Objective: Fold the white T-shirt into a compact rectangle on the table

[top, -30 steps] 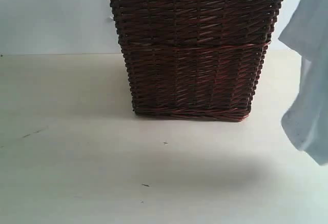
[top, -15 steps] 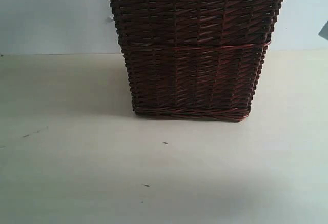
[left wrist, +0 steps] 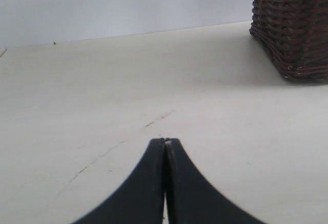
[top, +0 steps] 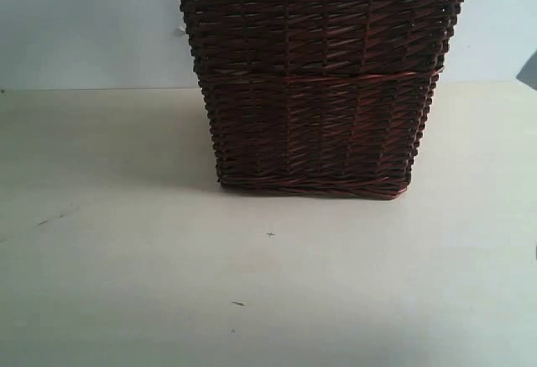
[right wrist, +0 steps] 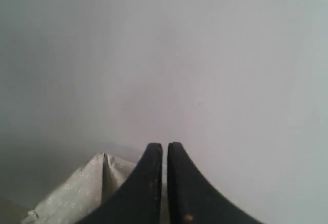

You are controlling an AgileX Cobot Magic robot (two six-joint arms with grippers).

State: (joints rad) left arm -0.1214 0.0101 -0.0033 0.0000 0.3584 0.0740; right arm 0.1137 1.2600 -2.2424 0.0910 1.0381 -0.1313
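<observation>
Right wrist view: fingers (right wrist: 149, 183) partly hide pale cloth (right wrist: 77, 196).

Soft, diffuse light spreads evenly over the pale table (top: 126, 283), where the wicker basket (top: 310, 90) throws a faint, fuzzy-edged shadow in front of it and to its left in the exterior view. That view is mildly soft and grainy, with no glare. In the left wrist view, the left fingers (left wrist: 146, 193) loom close to the lens as matte black shapes showing little detail. The right wrist view is dim, grey and unevenly lit, with the right fingers (right wrist: 148, 188) slightly blurred.
</observation>
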